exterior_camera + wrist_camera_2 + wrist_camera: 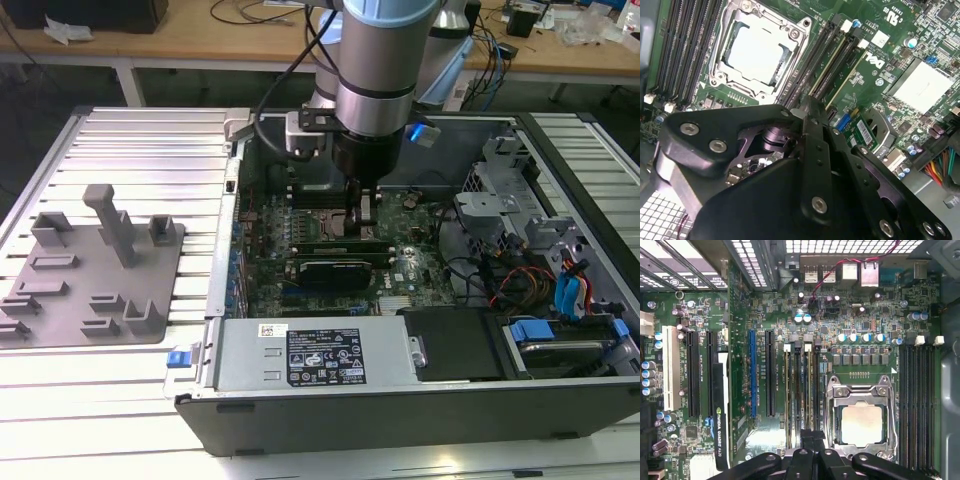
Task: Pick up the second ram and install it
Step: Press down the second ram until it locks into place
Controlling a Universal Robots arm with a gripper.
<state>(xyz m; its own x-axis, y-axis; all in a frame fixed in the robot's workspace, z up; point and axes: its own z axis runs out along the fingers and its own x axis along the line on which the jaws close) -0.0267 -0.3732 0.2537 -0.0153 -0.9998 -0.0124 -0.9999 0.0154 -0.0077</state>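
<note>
My gripper reaches down into the open computer case over the memory slots beside the silver CPU socket. The second ram is a thin green stick standing on edge in the white-latched slot second from the socket. In the second wrist view it shows as a tan line running up to the fingers. The gripper hovers above that stick, near the middle of its length, its fingers drawn close together. The stick's end behind the fingers is hidden.
Another stick sits two slots further from the socket. A long black card lies across the board nearby. The grey fixture plate with blocks lies outside the case at the exterior view's left. A power supply and cables crowd the case.
</note>
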